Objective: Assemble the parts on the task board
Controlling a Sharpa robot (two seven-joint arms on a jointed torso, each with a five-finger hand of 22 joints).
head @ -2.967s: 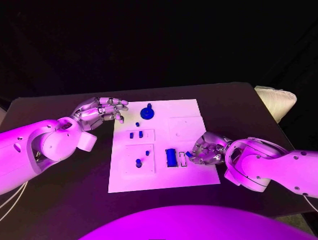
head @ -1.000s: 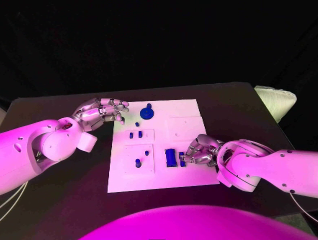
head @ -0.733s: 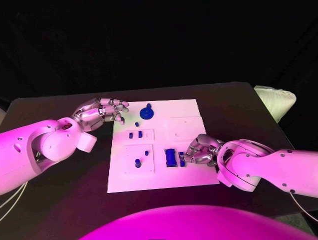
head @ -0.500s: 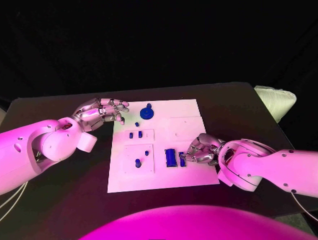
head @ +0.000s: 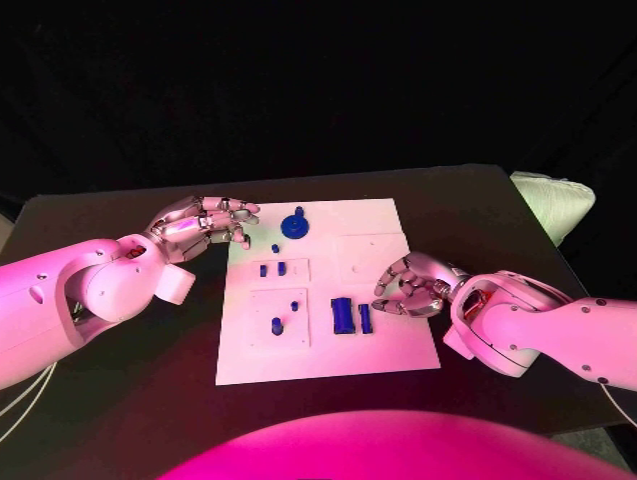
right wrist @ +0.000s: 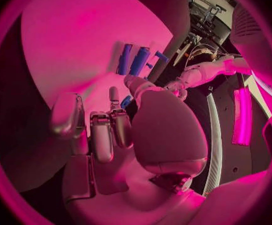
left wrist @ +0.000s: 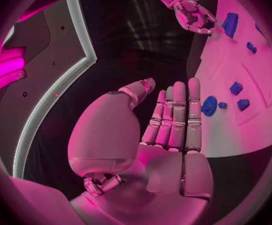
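Right hand [head: 412, 285] backs off from narrow blue bar [head: 364, 318], fingers loosely curled, holding nothing. Bar now beside wide blue block [head: 343, 315] on task board [head: 376, 225], near edge; likely just placed. Left hand [head: 199, 225] unchanged at far-left corner, released.

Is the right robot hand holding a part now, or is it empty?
Empty, as far as the pictures show. The right robot hand hovers at the board's right edge, fingers apart with nothing between them; the narrow blue part lies beside it.
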